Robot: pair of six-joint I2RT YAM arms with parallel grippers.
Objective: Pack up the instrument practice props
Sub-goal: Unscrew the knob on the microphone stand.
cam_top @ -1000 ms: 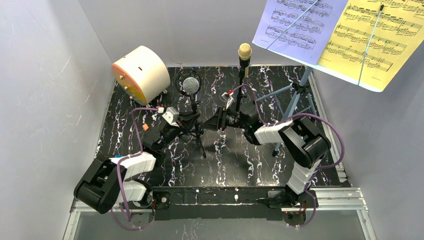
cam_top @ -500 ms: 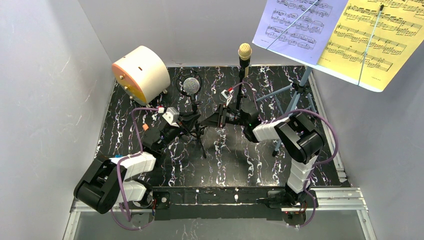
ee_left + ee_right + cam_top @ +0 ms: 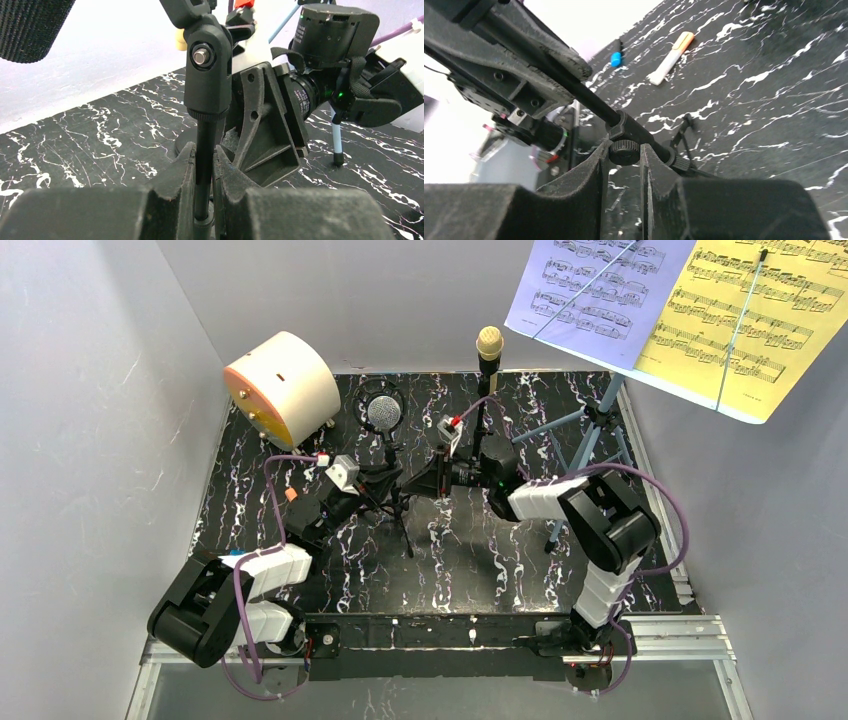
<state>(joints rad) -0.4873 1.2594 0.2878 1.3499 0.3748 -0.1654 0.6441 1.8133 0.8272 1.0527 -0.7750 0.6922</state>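
Black white-veined tabletop point(image 3: 470, 570) lying between grey walls. Near centre, thin black tripod microphone pole point(image 3: 205, 132) standing upright, silver-headed microphone point(image 3: 382, 411) at its 12 o'clock. Left gripper point(image 3: 202, 155) clenching pole from 8 o'clock. Right gripper point(image 3: 624, 156), reaching from 3 o'clock, pinching small ridged black knob point(image 3: 624, 148) on collar. Probably loosening collar: left should be bracing pole upright, right turning gently, not pulling sideways.

Plain pale grey walls point(image 3: 100, 390), black white-veined marble-pattern tabletop point(image 3: 470, 560), metal rail point(image 3: 680, 626) along near edge
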